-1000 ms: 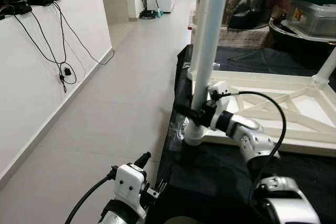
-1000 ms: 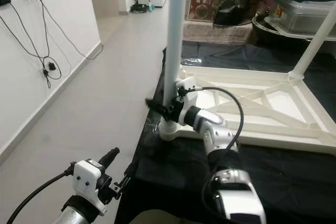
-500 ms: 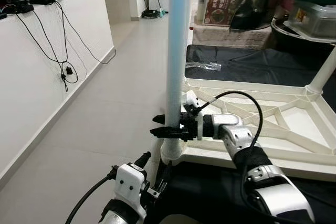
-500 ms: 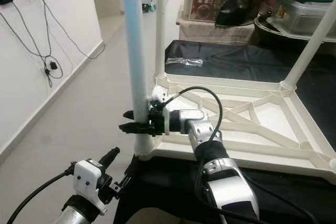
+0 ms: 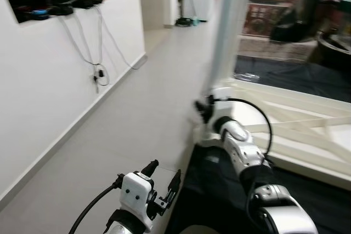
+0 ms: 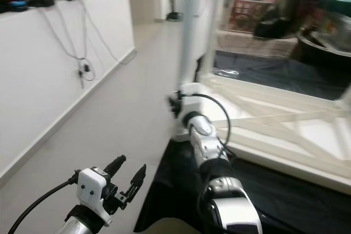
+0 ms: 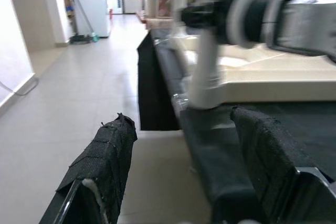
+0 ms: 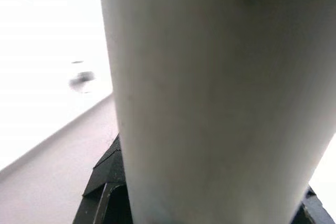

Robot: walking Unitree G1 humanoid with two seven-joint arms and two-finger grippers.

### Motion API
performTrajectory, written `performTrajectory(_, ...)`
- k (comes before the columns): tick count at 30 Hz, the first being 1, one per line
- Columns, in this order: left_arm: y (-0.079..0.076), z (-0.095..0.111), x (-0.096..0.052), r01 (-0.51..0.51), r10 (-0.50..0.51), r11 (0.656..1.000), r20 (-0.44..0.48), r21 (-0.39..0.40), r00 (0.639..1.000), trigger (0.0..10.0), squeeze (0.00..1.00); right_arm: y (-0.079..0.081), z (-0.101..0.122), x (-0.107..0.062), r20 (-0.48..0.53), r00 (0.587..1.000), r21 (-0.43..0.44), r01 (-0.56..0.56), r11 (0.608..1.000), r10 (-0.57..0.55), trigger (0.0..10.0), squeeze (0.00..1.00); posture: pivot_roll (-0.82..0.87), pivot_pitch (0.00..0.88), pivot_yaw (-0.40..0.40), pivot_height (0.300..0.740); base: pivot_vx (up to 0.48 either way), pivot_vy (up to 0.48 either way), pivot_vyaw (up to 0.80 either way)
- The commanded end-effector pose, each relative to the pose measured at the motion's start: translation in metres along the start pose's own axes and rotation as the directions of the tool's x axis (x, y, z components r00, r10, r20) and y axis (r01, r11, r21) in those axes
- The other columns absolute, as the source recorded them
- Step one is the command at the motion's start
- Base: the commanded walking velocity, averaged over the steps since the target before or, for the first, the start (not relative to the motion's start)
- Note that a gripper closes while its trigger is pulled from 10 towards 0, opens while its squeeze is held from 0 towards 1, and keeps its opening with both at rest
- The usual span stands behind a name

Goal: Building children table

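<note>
At the tabletop [image 5: 296,135] corner, right end effector [image 5: 204,108] clamps the leg [image 5: 225,36]; left end effector [image 5: 164,176] hangs apart over floor [image 5: 126,130].

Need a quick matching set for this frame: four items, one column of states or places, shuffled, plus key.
Items
1. white tubular table leg
2. right gripper
3. left gripper
4. black cloth

States or places
A. open, low over the grey floor, holding nothing
B. standing upright at the corner of the upturned white plastic table top
C. spread under the table top
D. clamped on the leg just above its socket

Pairs: 1-B, 2-D, 3-A, 4-C
</note>
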State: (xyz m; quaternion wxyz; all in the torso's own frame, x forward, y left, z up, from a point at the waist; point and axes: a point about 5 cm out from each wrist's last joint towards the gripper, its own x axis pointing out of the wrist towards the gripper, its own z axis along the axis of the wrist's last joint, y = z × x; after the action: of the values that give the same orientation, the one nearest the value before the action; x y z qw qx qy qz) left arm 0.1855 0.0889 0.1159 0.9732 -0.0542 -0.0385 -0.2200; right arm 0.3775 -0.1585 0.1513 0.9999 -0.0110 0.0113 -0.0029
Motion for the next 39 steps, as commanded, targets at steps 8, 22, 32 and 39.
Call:
performTrajectory(8,0.0,-0.004,0.001,0.005,-0.005,1.0,-0.017,-0.015,1.0,10.0,0.0,-0.011,-0.022,-0.023,-0.111,0.952,0.031,0.29,0.956,-0.285,0.0,0.0,0.05,0.0,-0.026,0.74,0.0,0.0,0.0)
performTrajectory(22,0.0,-0.004,0.002,0.005,-0.005,1.0,-0.016,-0.015,1.0,10.0,0.0,0.033,0.01,-0.003,0.105,0.979,0.251,-0.198,0.948,0.176,10.0,0.0,0.05,0.0,-0.031,0.74,0.0,0.0,0.0)
performTrajectory(32,-0.001,-0.004,0.004,0.009,-0.009,1.0,-0.013,-0.013,1.0,10.0,0.0,0.035,0.008,-0.014,0.003,0.604,0.215,-0.779,0.589,0.797,10.0,0.0,0.05,0.0,-0.035,0.74,0.0,0.0,0.0)
performTrajectory(39,-0.002,-0.005,0.004,0.009,-0.009,1.0,-0.012,-0.011,1.0,10.0,0.0,0.04,0.006,-0.023,-0.053,0.328,0.18,-0.926,0.333,0.943,10.0,0.0,0.05,0.0,-0.034,0.74,0.0,0.0,0.0)
